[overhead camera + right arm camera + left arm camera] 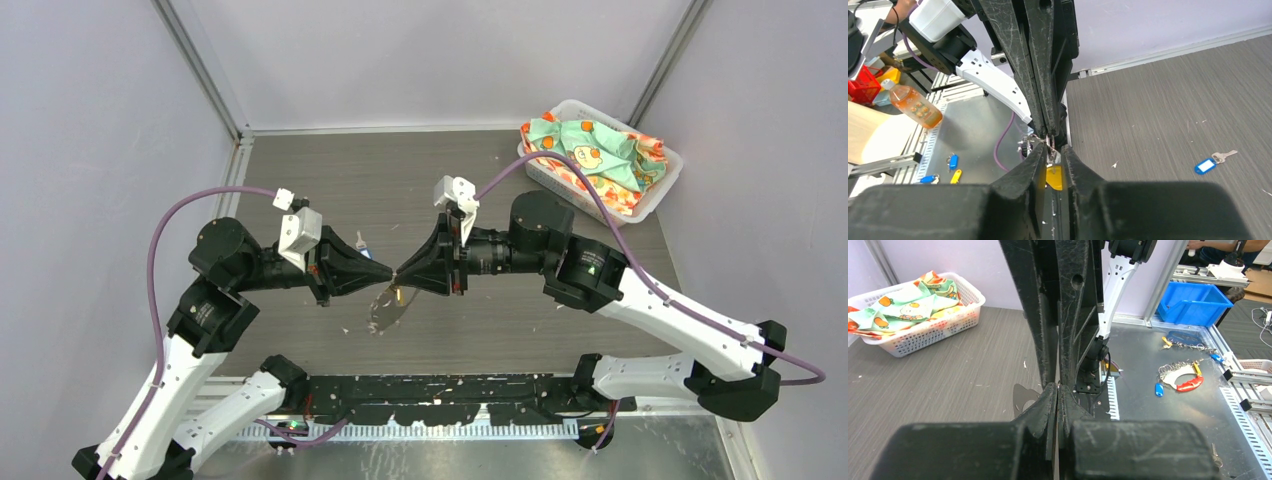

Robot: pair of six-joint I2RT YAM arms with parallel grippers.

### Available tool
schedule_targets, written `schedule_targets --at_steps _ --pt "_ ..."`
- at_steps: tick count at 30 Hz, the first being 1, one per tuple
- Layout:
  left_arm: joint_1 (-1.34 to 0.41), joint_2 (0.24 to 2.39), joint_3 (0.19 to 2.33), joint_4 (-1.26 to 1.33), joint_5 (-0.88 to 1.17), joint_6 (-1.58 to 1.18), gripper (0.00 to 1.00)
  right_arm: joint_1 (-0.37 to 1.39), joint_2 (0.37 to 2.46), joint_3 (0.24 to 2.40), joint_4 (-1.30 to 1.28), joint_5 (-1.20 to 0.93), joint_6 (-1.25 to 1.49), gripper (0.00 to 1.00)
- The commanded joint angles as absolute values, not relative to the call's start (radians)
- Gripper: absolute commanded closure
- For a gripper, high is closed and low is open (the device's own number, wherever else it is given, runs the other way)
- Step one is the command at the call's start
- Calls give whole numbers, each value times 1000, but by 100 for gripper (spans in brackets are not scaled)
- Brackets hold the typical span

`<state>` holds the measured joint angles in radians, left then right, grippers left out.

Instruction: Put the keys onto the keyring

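Step in hand: threading the first key. Jaws of left gripper (388, 270) clenched on keyring (385, 310), which hangs above worktop (500, 180). Jaws of right gripper (1053, 162) closing on yellow-headed key (1054, 178), apparently at the band. Blue-headed key (1206, 165) lies apart on worktop; next move likely calls for fine alignment of key hole to band.

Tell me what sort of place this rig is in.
Probably a robotics lab test cell: aluminium frame posts and pale panels enclose the table, and the metal bench beside it holds spare key bunches, with a blue bin nearby.
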<state>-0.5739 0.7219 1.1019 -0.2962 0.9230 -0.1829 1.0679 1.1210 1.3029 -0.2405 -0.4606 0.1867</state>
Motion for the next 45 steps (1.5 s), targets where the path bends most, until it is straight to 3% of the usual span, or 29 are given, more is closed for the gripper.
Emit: schedule_targets --at_steps 1,4,10,15,20,30,45 --pt "-573 716 1127 -246 914 -195 100 1074 1124 1312 -186 -478 188 84" --pt "-574 715 1124 -249 912 -193 100 1074 1131 1316 -187 -484 194 99" --pt "-573 718 1125 -360 931 -84 100 1075 1154 1394 -347 -470 201 99" --pt "-574 750 1164 -569 989 97 69 1075 1222 1547 -635 -469 197 99" --pt "-574 785 1211 -694 999 256 57 1077 1312 1706 -872 -482 188 99" --pt "-574 877 1253 -769 1101 312 60 1115 1483 1927 -1135 -477 165 99" --pt "-575 942 1295 -942 1198 382 80 1134 1600 2091 -1234 -468 132 99"
